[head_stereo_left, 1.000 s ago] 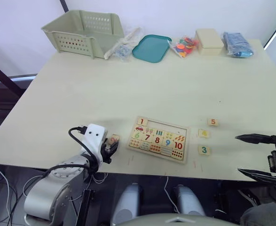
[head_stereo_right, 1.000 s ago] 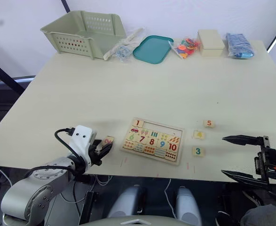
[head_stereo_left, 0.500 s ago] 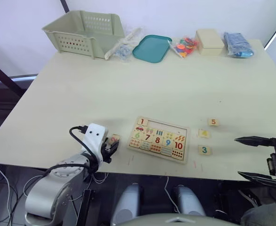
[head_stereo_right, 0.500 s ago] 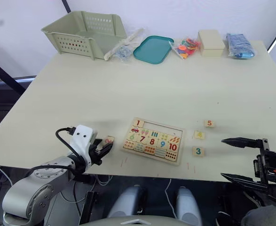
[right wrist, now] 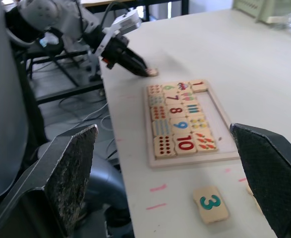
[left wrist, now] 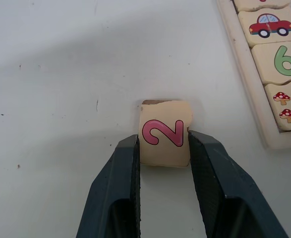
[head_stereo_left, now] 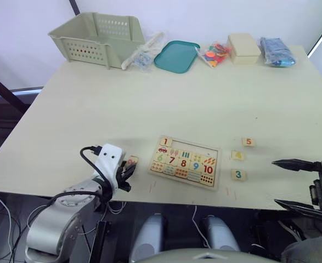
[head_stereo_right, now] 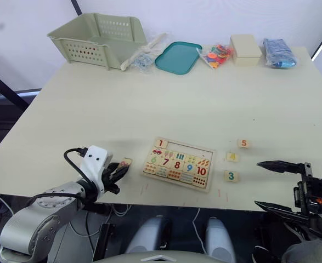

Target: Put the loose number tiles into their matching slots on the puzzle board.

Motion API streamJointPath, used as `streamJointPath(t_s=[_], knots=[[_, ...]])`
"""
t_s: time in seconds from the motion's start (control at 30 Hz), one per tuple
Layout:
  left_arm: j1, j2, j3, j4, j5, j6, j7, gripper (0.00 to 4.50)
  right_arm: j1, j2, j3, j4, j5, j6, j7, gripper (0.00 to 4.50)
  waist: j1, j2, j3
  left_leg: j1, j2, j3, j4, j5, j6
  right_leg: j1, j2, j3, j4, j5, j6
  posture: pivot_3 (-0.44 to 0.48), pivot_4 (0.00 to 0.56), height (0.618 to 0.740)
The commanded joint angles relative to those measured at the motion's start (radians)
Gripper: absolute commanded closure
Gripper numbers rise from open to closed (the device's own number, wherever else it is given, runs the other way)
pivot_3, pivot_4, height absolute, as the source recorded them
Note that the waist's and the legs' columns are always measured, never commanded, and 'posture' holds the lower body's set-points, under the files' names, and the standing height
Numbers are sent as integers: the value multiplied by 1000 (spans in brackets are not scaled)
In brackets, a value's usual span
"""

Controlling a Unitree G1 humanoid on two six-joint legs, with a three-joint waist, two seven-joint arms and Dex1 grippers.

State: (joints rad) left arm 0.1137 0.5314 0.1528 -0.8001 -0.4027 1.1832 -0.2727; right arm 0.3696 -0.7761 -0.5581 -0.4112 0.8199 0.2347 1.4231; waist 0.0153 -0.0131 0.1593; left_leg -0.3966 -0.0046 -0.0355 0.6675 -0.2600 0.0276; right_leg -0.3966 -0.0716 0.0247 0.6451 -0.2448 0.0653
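Left gripper (left wrist: 164, 148) has its jaws clamped on the "2" tile (left wrist: 164, 133), at table level just left of the puzzle board (head_stereo_left: 186, 161). Right gripper (head_stereo_left: 299, 183) hangs over the near right table edge, jaws wide apart, holding nothing.

Tiles "5" (head_stereo_left: 248, 142), "4" (head_stereo_left: 237, 155) and "3" (head_stereo_left: 238, 175) lie loose on the table (head_stereo_left: 150, 93), right of the board. "1" (head_stereo_left: 165, 142) is seated in the top row; the slots (head_stereo_left: 196, 149) beside it are empty.

To do this step well: lift the tile clear, keep it flat with the digit upright, and set it in the slot next to "1".

Left wrist view confirms the digit and the side grip; head views give the board layout. Right wrist view shows the left gripper at the board's far end.
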Motion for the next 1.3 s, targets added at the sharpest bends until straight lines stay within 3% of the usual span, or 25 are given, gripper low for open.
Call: streamJointPath(t_s=[0.03, 0.13, 0.27, 0.4, 0.63, 0.8, 0.97, 1.3], knots=[[-14, 37, 77, -5, -52, -35, -82, 3567, -5, 23, -36, -54, 37, 6, -75, 0, -1, -1, 0, 0, 0, 0, 0, 0, 0, 0, 0, 0, 0, 0, 0, 0, 150, 740], [-59, 132, 135, 25, -125, -61, -220, 3567, -6, 44, -20, -83, 26, 11, -141, 0, 0, -1, 1, 0, 0, 0, 0, 0, 0, 0, 0, 0, 0, 0, 0, 0, 150, 740], [-114, 253, 117, 92, -144, -125, -337, 3567, 2, 71, 7, -94, -32, -30, -174, 0, 0, 0, 1, -1, 0, -1, 0, 0, 0, 0, 0, -1, -1, 0, 0, 0, 150, 740], [-272, 356, 18, 229, -142, -212, -486, 3567, 8, 151, 58, -96, -82, -104, -202, 0, 1, -1, 2, -1, 0, -1, 0, 0, 0, 0, 0, -2, -1, 0, 0, 0, 150, 740], [-540, 472, -217, 442, -84, -412, -824, 3567, 48, 137, 37, -86, -46, -96, -175, 0, -4, 0, 4, -1, -2, 1, 0, 0, 0, 0, 1, -1, -1, 2, 3, 0, 150, 740], [-731, 447, -385, 602, 16, -554, -1005, 3567, 100, 145, -3, -104, -48, -108, -193, 0, -2, 1, 4, -1, -3, 2, 0, 0, 0, 0, 1, -2, -1, 2, 4, 0, 150, 740], [-917, 343, -538, 743, 137, -638, -1101, 3567, 144, 147, -48, -90, -43, -122, -180, 0, -1, 0, 5, -3, -5, 3, 0, 0, 0, 0, 2, -3, -1, 2, 5, 0, 150, 740], [-1110, 198, -688, 1016, 317, -829, -1268, 3567, 168, 151, -24, -129, -54, -115, -218, 0, -15, 0, 5, -2, -4, 2, 1, 0, 0, 0, 3, -3, 0, 2, 5, 0, 150, 740]])
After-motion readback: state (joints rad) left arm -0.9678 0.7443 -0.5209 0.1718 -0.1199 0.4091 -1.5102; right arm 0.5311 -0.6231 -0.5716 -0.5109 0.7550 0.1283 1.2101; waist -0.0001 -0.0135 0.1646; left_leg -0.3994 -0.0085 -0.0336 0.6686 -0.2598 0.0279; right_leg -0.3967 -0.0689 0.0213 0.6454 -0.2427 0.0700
